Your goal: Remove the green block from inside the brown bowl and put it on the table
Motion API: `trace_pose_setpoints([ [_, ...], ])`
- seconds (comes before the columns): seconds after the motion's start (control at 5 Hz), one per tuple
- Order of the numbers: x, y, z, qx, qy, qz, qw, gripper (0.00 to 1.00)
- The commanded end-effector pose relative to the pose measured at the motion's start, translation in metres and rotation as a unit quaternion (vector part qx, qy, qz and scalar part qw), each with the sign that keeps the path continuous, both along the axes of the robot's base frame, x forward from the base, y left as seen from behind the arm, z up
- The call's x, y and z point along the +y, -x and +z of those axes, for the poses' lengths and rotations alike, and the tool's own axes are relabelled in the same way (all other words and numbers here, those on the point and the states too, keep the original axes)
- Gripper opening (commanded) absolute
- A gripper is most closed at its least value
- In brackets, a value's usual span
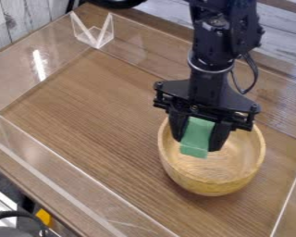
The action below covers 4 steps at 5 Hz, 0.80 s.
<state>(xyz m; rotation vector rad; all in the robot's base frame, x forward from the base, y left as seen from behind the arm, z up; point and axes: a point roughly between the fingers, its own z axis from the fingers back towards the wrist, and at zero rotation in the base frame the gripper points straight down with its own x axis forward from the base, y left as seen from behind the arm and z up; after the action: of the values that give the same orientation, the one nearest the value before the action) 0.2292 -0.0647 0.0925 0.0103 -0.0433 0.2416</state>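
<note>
The green block (199, 137) hangs upright between the black fingers of my gripper (202, 141), which is shut on it. Block and gripper are lifted over the left part of the brown bowl (237, 166), the block's lower end about level with the rim. The bowl stands on the table (101, 102) near its right front. The black arm rises straight up from the gripper and hides part of the bowl's far rim.
Low clear acrylic walls (64, 176) run along the table's front and left edges. A clear triangular stand (92, 31) sits at the back left corner. Bare wood-grain surface stretches left of the bowl.
</note>
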Motion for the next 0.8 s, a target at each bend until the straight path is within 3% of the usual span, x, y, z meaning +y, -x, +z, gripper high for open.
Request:
trace_pose_setpoints([
  [0.0, 0.017, -0.007, 0.024, -0.025, 0.002, 0.012, 0.9996, 0.00],
  [0.4, 0.072, -0.010, 0.015, -0.039, -0.015, 0.043, 0.9982, 0.00],
  [0.6, 0.101, -0.019, 0.002, -0.046, -0.023, 0.048, 0.9976, 0.00],
])
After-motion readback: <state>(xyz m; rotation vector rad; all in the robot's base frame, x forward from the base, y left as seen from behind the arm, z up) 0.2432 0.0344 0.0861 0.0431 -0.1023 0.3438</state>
